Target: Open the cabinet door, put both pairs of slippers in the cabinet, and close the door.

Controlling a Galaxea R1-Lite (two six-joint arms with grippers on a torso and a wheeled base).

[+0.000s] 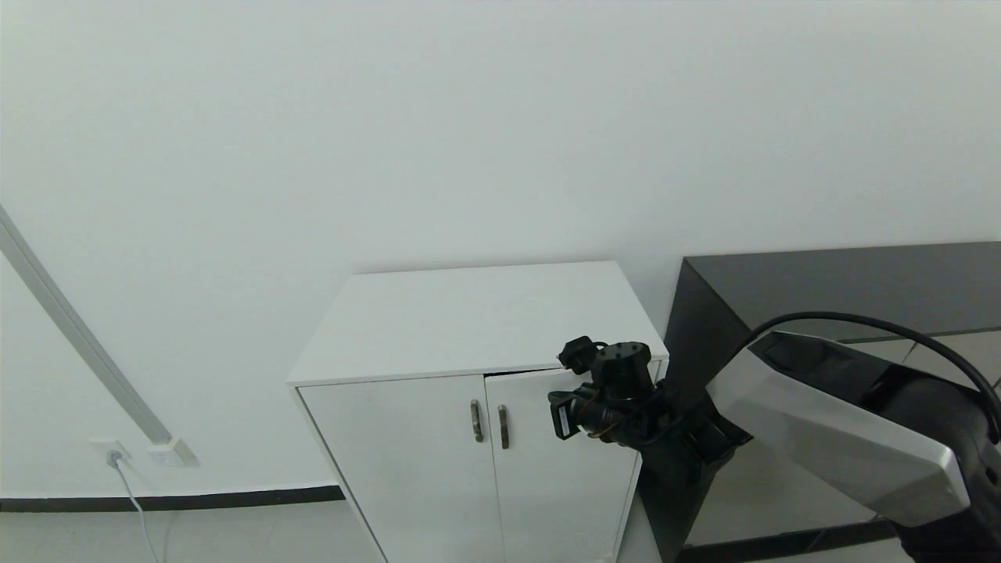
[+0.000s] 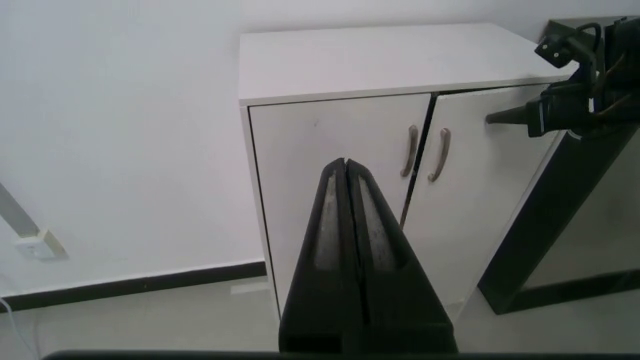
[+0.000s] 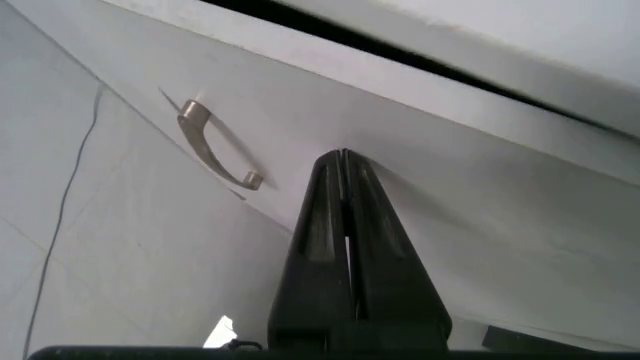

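Right wrist view, closed right gripper (image 3: 346, 160) against cabinet door (image 3: 470, 210), handle (image 3: 212, 150) near

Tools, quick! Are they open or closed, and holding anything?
Left tool: closed, holding nothing.
Right tool: closed, holding nothing, tip by the cabinet door.

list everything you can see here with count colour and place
cabinet: one, white, against the wall, right door slightly ajar
door handles: two, metal grey, side by side where the doors meet
table: one, black, right of the cabinet
wall socket: one, white, low on the wall left of the cabinet
cable duct: one, white, slanting down the wall toward the socket
left gripper: one, black, jaws shut, facing the cabinet, apart from it
right gripper: one, black, jaws shut, at the right door's upper part
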